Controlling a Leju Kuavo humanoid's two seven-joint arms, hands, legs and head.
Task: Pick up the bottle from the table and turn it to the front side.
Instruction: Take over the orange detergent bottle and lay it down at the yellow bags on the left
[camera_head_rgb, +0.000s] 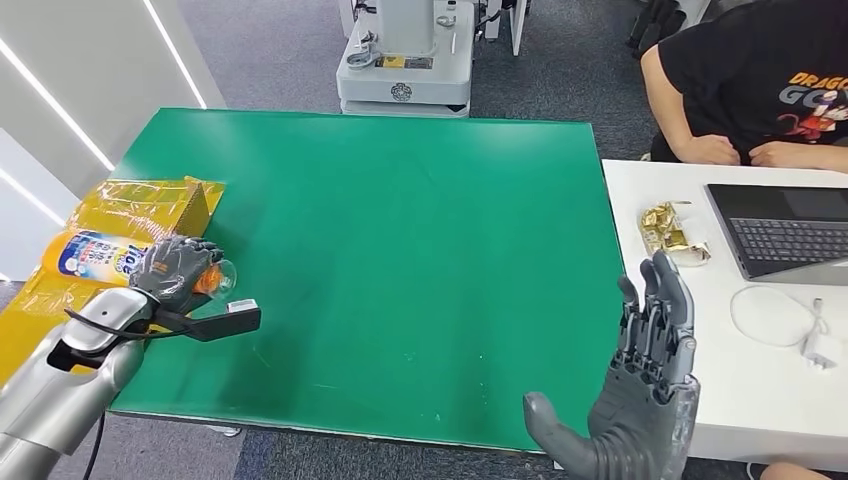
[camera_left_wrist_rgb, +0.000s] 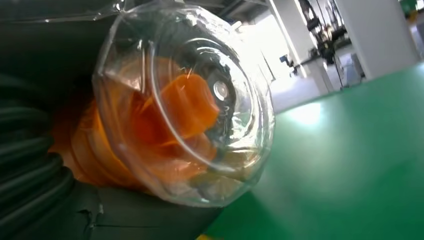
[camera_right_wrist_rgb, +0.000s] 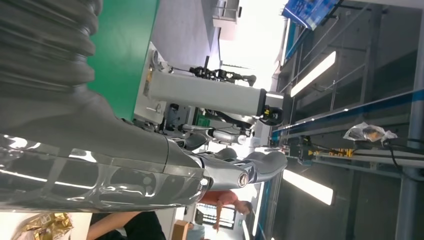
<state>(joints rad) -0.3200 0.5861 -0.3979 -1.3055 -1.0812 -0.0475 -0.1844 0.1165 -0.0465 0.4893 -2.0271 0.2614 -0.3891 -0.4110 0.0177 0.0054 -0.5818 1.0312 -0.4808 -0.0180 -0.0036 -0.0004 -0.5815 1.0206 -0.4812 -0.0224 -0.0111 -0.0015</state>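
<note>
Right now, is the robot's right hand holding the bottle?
No, the right hand is open and raised over the table's near edge, while the left hand grips the bottle.

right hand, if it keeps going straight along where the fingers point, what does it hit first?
Nothing close, as far as the head view shows. The right hand is open, fingers pointing up and away along the seam between the green table and the white table. The gold wrapper lies just right of that line. Depth is unclear.
</note>
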